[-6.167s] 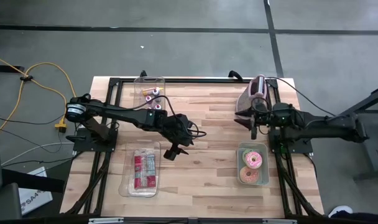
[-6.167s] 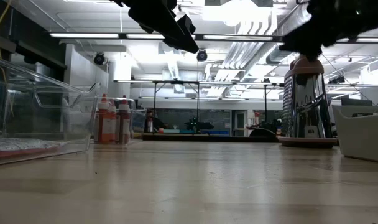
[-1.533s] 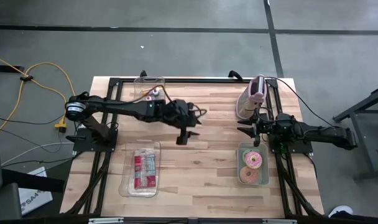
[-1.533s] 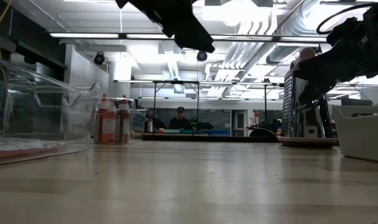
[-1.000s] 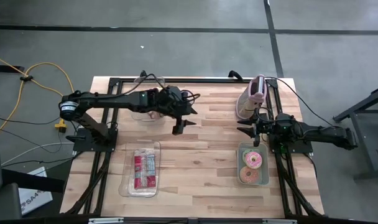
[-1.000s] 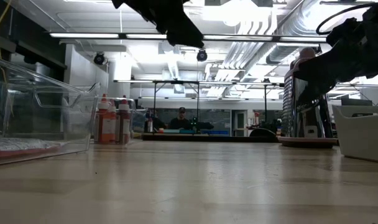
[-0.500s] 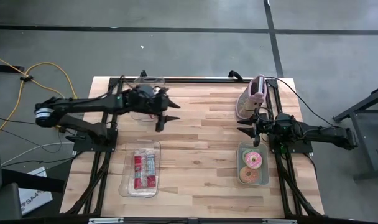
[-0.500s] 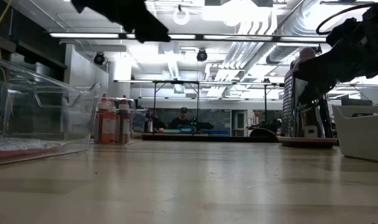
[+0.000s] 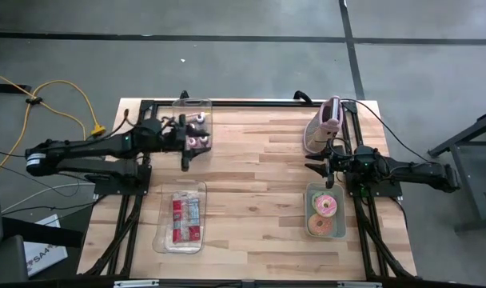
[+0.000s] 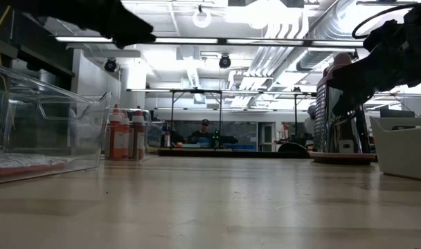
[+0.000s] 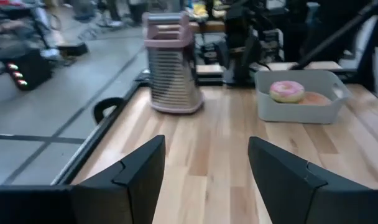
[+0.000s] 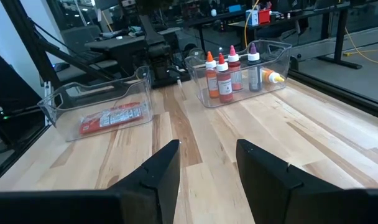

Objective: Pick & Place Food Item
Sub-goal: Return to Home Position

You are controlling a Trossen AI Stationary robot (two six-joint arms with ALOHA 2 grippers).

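Left gripper (image 9: 185,163) pulled back from centre to beside bottle bin (image 9: 193,102).

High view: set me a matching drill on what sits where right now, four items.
1 pink frosted donut
2 metal box grater
3 red packet
4 open left hand

a in the clear flat tray
b near the clear bottle bin
c in the gray plastic bin
d on bare wood near the open right hand

Pairs: 1-c, 2-d, 3-a, 4-b
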